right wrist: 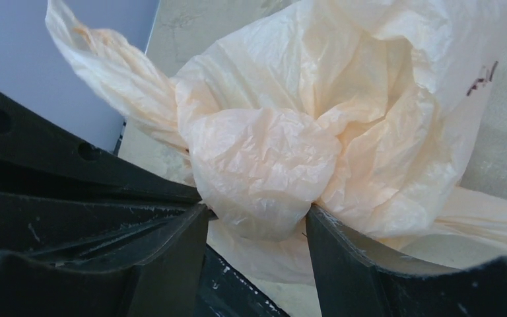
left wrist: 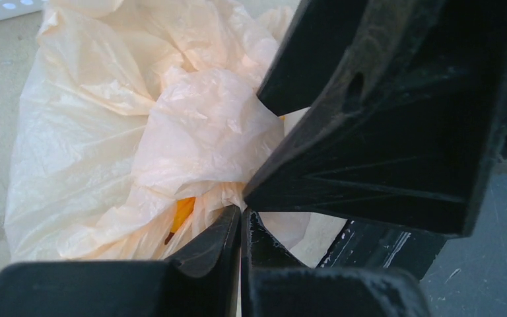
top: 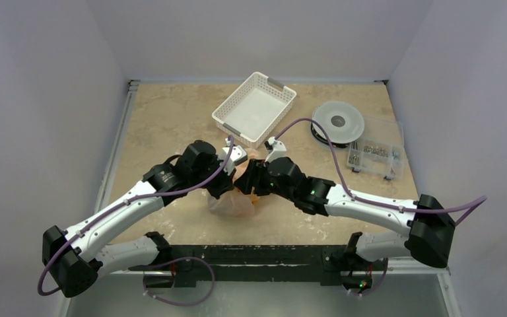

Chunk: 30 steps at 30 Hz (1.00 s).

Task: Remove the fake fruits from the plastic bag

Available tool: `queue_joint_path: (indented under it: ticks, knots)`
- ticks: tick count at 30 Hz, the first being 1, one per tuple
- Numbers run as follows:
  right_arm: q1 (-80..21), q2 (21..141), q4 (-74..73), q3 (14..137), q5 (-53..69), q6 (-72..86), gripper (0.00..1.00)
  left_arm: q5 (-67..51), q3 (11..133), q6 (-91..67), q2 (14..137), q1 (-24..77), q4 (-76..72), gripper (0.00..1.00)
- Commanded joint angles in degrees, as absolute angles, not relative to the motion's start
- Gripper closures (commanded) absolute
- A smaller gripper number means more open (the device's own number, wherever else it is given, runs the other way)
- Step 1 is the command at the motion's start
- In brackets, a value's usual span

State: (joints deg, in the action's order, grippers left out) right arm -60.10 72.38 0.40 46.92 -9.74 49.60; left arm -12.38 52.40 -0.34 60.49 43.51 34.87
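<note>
The white basket [top: 254, 109] sits beyond both grippers. The clear parts box [top: 375, 153], out past the right gripper's outer side, holds small metal bits. The plastic bag [top: 234, 203] lies crumpled between the fingertips of both grippers, a lump with no clear long axis, and one twisted tail [right wrist: 102, 72] sticks out sideways. The left gripper [left wrist: 241, 221] has its fingers pressed together, nipping bag film. The right gripper [right wrist: 257, 228] has its fingers parted, clamping a knot-like bulge of bag. A yellow-orange patch [left wrist: 182, 212] shows through the film just beyond the left fingertips; whether it is fruit or print, I cannot tell. The dark red marks [right wrist: 482, 76] on the bag are unreadable.
</note>
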Motion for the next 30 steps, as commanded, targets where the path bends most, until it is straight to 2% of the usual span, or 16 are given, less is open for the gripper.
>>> queue_joint_path:
  ticks: [1,5,11,17,22,26,30]
  knots:
    - [-60.3,72.7,4.2,49.3,-13.5,47.5,0.47,-15.9,52.0,-0.3,58.9,43.8,31.4,1.0]
    - [-60.2,72.2,5.6,48.1,-15.5,47.0,0.61,-16.7,52.0,-0.3,58.9,43.8,31.3,1.0]
    - [-60.2,72.6,1.0,50.2,-20.9,43.5,1.0,-16.3,51.8,-0.3,58.2,43.8,31.0,1.0]
    - [-57.4,67.3,-5.6,47.5,-28.2,41.2,1.0,-10.3,51.4,-0.4,56.0,43.8,30.8,1.0]
    - [-45.8,59.6,-5.3,41.7,-19.1,35.6,1.0,-5.6,49.7,-0.3,51.7,43.8,29.5,1.0]
    - [-44.4,56.9,-5.7,41.5,-14.1,29.8,1.0,-4.8,49.1,-0.2,50.7,43.8,29.3,1.0]
    - [-44.2,57.6,-3.8,41.9,-5.6,27.6,1.0,-9.0,50.0,-0.3,51.7,43.7,29.8,1.0]
